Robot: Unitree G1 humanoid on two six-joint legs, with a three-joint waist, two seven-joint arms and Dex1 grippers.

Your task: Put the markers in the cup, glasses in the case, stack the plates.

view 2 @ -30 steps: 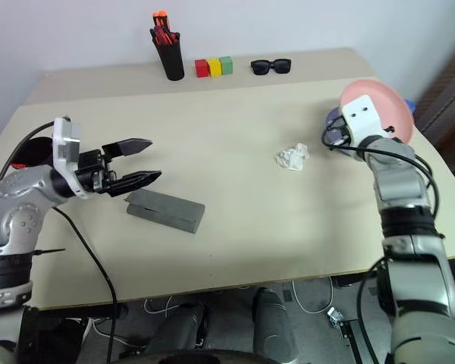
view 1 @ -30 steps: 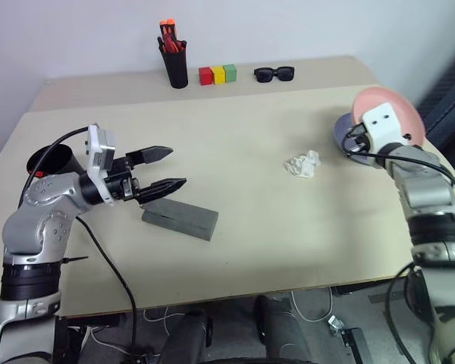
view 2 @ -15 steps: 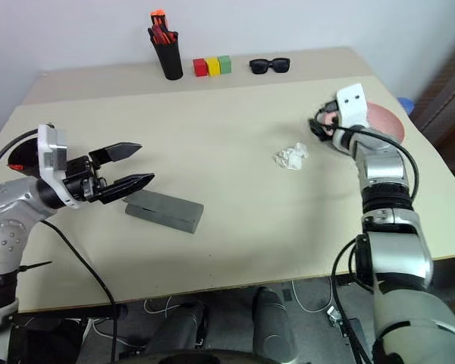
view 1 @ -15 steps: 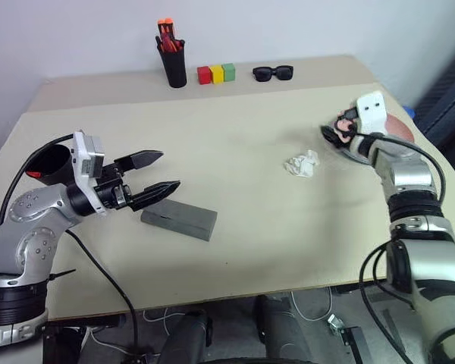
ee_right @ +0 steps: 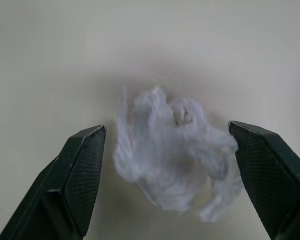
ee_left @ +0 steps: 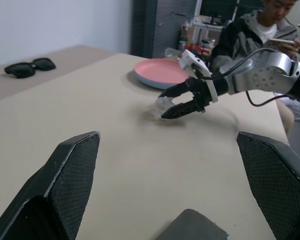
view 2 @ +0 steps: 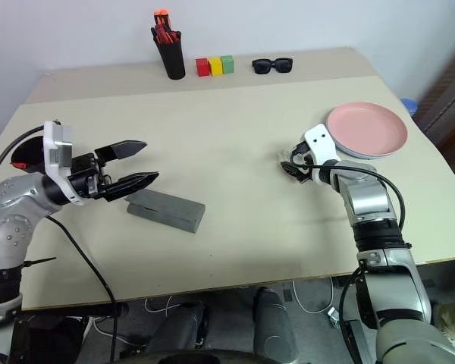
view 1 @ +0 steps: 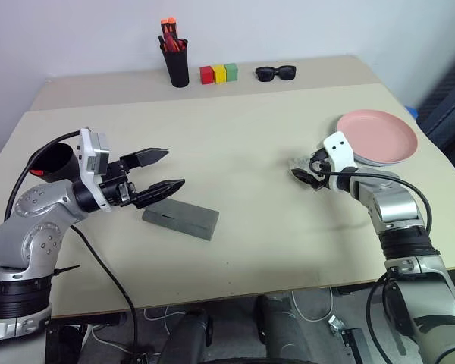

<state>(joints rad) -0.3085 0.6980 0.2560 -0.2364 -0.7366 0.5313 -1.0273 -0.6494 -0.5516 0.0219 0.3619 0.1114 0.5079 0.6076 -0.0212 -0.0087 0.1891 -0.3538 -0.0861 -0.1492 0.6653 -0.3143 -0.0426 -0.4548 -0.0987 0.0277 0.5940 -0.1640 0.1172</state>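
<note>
The pink plate (view 1: pixel 377 133) lies flat at the table's right edge on a light blue plate whose rim (view 1: pixel 362 161) peeks out beneath it. My right gripper (view 1: pixel 304 176) is open, low over the table, its fingers on either side of a crumpled white tissue (ee_right: pixel 175 155). My left gripper (view 1: pixel 161 170) hovers open just above the shut grey case (view 1: pixel 180 218). The black cup (view 1: pixel 53 159) stands behind my left wrist, with something red at its rim. The glasses are in view.
At the back of the table stand a tall black pen pot (view 1: pixel 176 67) with orange-capped pens, a row of red, yellow and green blocks (view 1: pixel 218 73), and black sunglasses (view 1: pixel 275 73). A person (ee_left: pixel 262 30) sits beyond the table's right side.
My right gripper let go of the pink plate, which now lies flat on the blue one. The gripper opened and swung left and down to the tissue. My left arm stayed put.
</note>
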